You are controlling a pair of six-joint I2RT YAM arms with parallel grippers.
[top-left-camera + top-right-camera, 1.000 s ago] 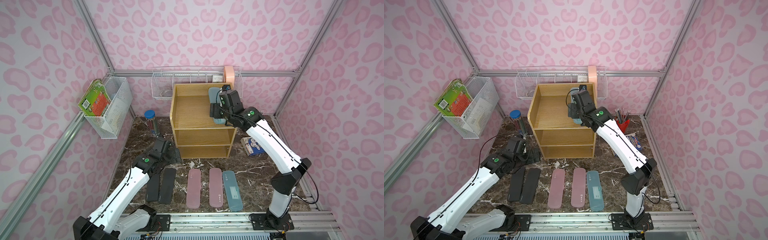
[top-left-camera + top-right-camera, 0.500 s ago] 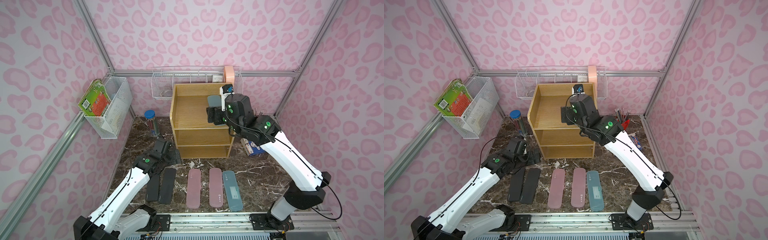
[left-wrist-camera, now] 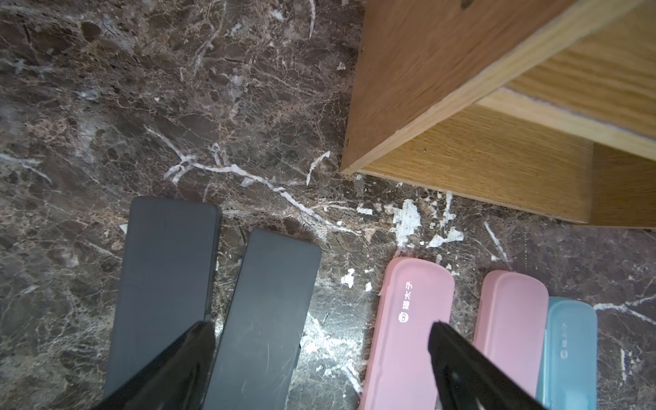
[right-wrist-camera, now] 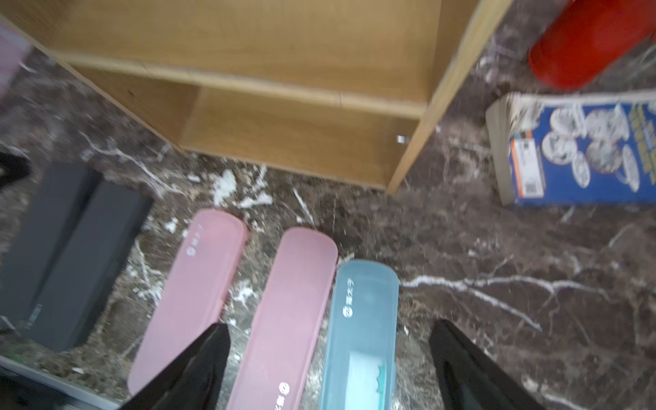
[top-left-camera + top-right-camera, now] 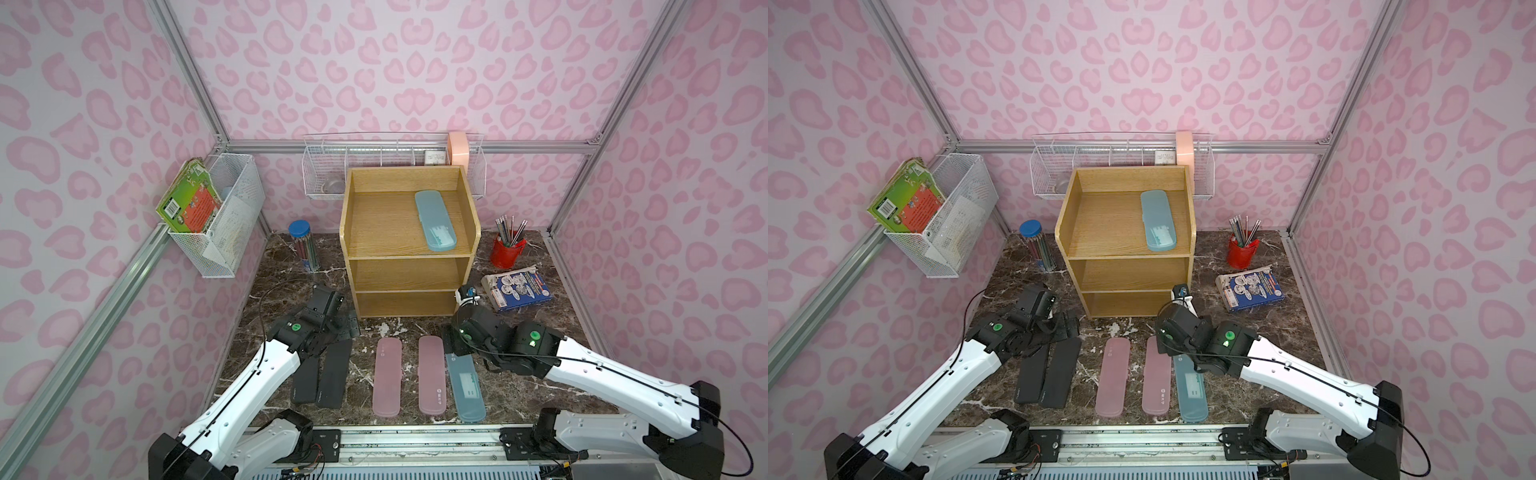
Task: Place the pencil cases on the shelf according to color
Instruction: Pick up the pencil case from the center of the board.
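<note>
Closest to the robot's base, five of the pencil cases lay flat in a row on the dark marble tabletop (image 5: 519,390), pretty much parallel. Going from the robot's left, there was the first black case (image 5: 304,384) and the second black case (image 5: 333,376) just beside it. After a gap came the first pink case (image 5: 387,376) and the second pink case (image 5: 432,376). The blue case on the table (image 5: 467,386) sat snug against that last pink one.

The left gripper (image 3: 319,333) hung over the far ends of the black ones, jaws spread wide and holding nothing. The right gripper (image 4: 330,330) sat over the far end of the blue case on the table, jaws gaping too and not gripping anything. Couldn't tell if it touched the case.

Just past the row stood the wooden shelf (image 5: 374,224). The other blue case (image 5: 435,220) lay on its top tier, over toward the right wall and a bit skewed.

Beside the shelf were a blue-lidded pencil tube (image 5: 304,245) on the left, and a red cup of pencils (image 5: 507,251) and a blue book (image 5: 519,291) on the right. Furthest back, the side wire basket (image 5: 232,216) and the back wire basket (image 5: 324,174) hung on the walls.
</note>
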